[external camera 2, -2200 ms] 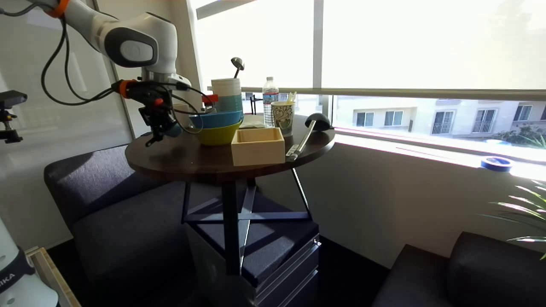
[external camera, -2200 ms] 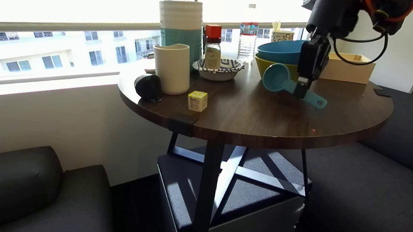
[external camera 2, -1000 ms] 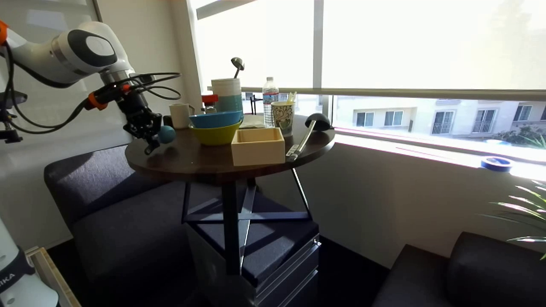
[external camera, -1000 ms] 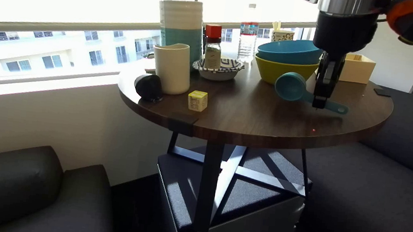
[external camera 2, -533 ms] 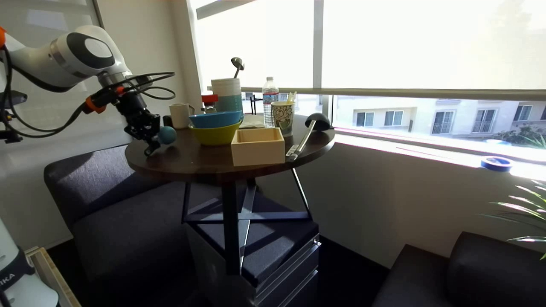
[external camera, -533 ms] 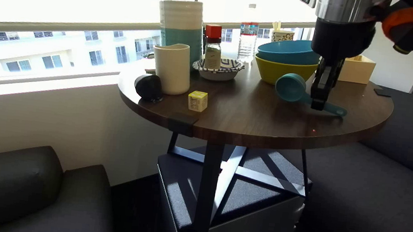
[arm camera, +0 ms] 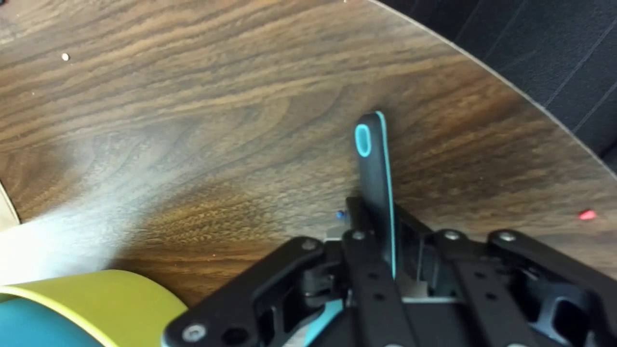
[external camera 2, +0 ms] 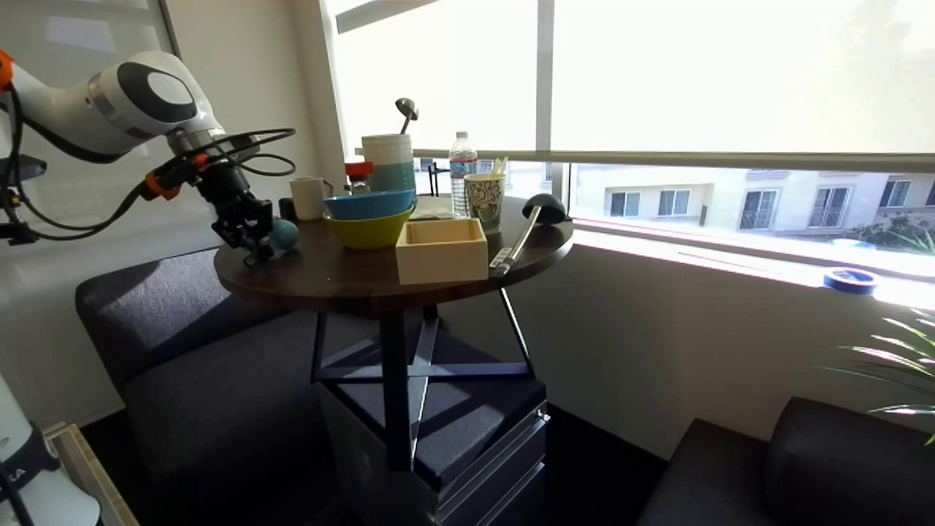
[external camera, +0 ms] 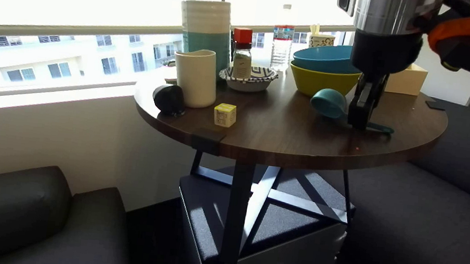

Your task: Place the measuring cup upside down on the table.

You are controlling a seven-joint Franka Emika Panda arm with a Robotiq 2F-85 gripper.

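The teal measuring cup (external camera: pixel 328 102) is low at the table (external camera: pixel 279 132), its mouth tilted downward towards the camera; I cannot tell whether its rim touches the wood. In an exterior view its round back (external camera 2: pixel 284 235) shows. In the wrist view its handle (arm camera: pixel 376 168) stands tilted between my fingers, teal edge to the right, and most of its bowl is hidden. My gripper (external camera: pixel 358 124) is low over the handle; in the wrist view the fingers (arm camera: pixel 381 208) look slightly parted around it, with a gap on the right side. The gripper (external camera 2: pixel 256 257) also shows in an exterior view.
A blue bowl (external camera: pixel 325 58) in a yellow-green bowl (external camera: pixel 322 83) stands close behind the cup. A wooden box (external camera 2: pixel 443 256), ladle (external camera 2: pixel 524 237), white mug (external camera: pixel 196 79), small cube (external camera: pixel 224 115) and black object (external camera: pixel 169 99) stand around. The table edge (arm camera: pixel 511 84) is near the handle.
The gripper moved away from the bowls and down to the table with the cup. In the last half second the cup's mouth turned from facing the camera to downward, and the handle turned flatter.
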